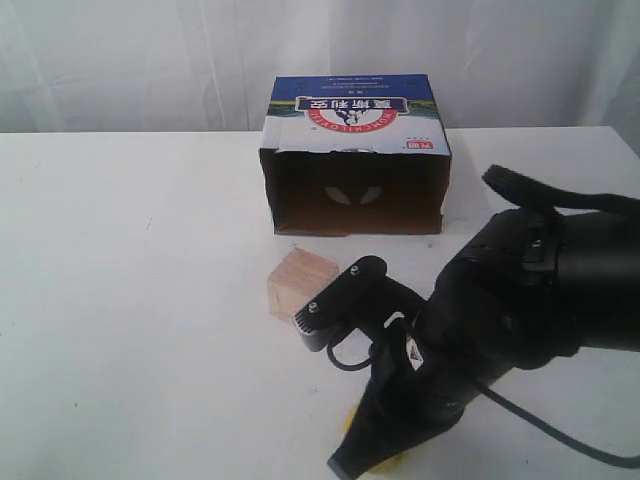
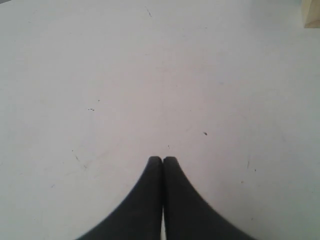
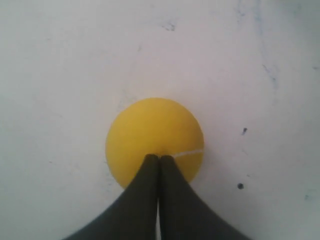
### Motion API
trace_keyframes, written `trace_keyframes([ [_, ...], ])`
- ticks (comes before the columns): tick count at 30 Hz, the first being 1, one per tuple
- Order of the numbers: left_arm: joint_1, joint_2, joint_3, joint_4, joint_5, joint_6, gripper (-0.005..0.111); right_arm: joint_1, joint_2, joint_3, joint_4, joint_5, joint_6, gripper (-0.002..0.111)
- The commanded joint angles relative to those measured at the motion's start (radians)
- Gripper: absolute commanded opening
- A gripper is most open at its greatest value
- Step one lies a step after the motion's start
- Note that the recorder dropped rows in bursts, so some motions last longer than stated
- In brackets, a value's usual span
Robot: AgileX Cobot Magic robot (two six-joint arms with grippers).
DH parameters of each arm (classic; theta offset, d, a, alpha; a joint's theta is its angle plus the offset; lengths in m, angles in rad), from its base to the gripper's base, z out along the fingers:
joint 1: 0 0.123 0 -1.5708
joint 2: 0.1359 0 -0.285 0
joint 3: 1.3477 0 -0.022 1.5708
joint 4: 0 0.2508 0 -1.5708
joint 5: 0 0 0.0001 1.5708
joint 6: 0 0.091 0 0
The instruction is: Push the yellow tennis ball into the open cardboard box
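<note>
1. The right jaws are clenched tip to tip and grasp nothing. Their tips sit over the yellow tennis ball point(image 3: 150, 130), which lies at the exterior view's bottom centre, mostly hidden under the arm.
2. Push slowly with the closed tips behind the ball's middle, toward the open cardboard box point(image 1: 355, 130) at upper centre, passing right of the wooden cube point(image 1: 300, 283).
3. The left jaws are also clenched, over bare table point(image 2: 100, 75).
4. Count: one ball, one box, one cube.

Open cardboard box point(image 1: 355, 125) at back, wooden cube point(image 1: 300, 283) before it, right arm point(image 1: 520, 300) over yellow tennis ball point(image 1: 393, 464).
</note>
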Motion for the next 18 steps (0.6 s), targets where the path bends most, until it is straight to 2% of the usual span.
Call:
trace_keyframes([
  [1, -0.005, -0.005, 0.004, 0.003, 0.01, 0.002, 0.0, -0.049, -0.017, 0.009, -0.104, 0.043, 0.033, 0.0],
  [7, -0.005, -0.005, 0.004, 0.003, 0.01, 0.002, 0.0, -0.116, -0.123, -0.049, -0.243, 0.05, 0.096, 0.0],
  [12, -0.005, -0.005, 0.004, 0.003, 0.01, 0.002, 0.0, -0.125, -0.16, -0.056, -0.232, 0.106, 0.096, 0.0],
  [18, -0.005, -0.005, 0.004, 0.003, 0.01, 0.002, 0.0, -0.125, -0.117, 0.006, -0.183, 0.044, 0.096, 0.0],
])
